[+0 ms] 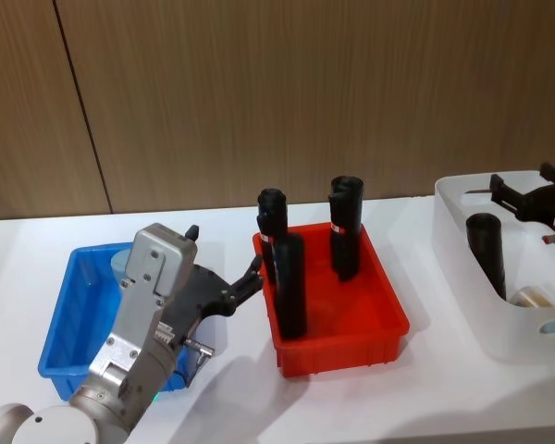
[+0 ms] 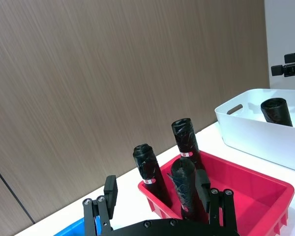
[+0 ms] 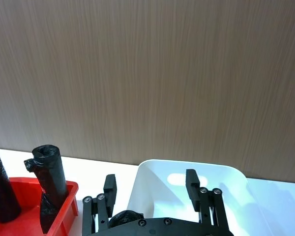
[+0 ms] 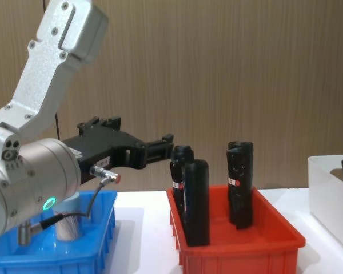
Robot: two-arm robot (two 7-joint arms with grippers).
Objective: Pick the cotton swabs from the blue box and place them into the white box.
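1. The left gripper is seen raised above the near right part of the blue box, its fingers spread apart with nothing between them, pointing toward the red bin.
2. The right gripper is held above the far side of the white box; its fingers are likewise parted and empty.
3. In the blue box, one cotton swabs jar with a pale blue lid is seen standing at the far side, partly hidden behind the left arm.
4. In the white box, a black cylinder is seen leaning, and a cotton swabs jar lies at the near end beside it; the jar is largely hidden by the box wall.
5. The red bin stands between the two boxes, just beside the blue box and apart from the white one.
6. Three black cylinders stand upright in the red bin, some with a small red and white label band; the left gripper's fingertips lie close to the nearest of them.
7. All the bins rest on a white table, with a wood-panelled wall behind.
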